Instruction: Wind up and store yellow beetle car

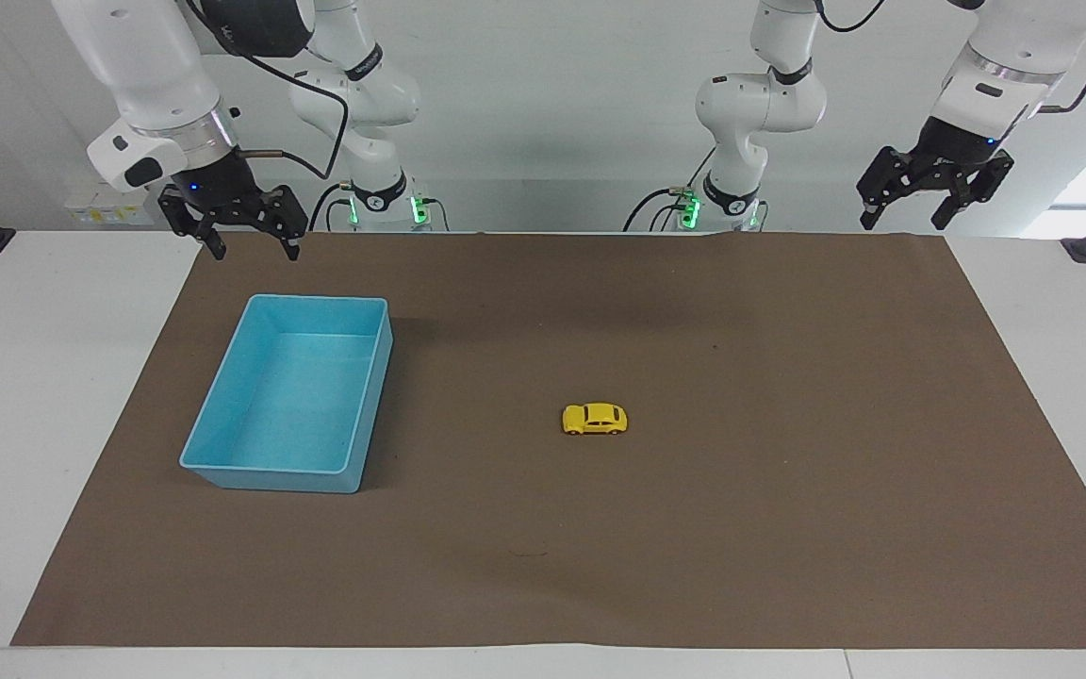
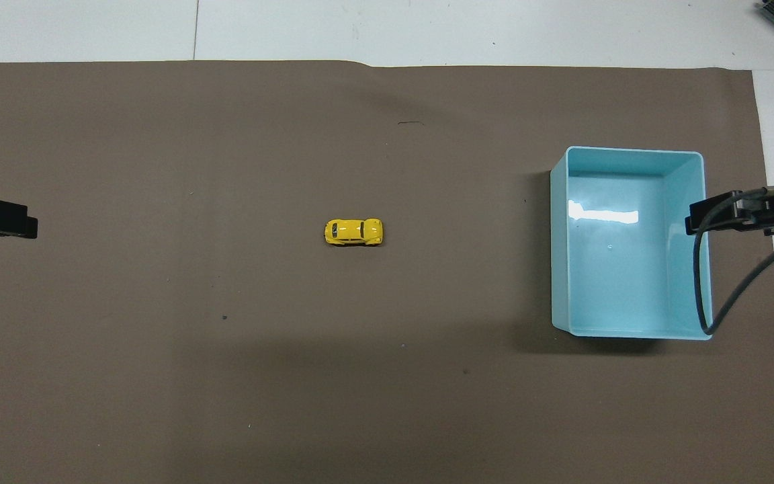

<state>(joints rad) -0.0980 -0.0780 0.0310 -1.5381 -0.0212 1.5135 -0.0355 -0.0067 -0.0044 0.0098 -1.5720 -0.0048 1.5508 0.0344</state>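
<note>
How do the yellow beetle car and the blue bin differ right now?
The yellow beetle car is tiny and closed-bodied; the blue bin is far larger, open-topped and empty. The car sits mid-mat; the bin sits toward the right arm's end, its near wall closer to the robots than the car. Both rest on the brown mat, untouched by either gripper.

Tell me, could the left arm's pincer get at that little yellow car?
Probably yes: the yellow beetle car sits alone on the brown mat, and the open left pincer has nothing in its way.
</note>
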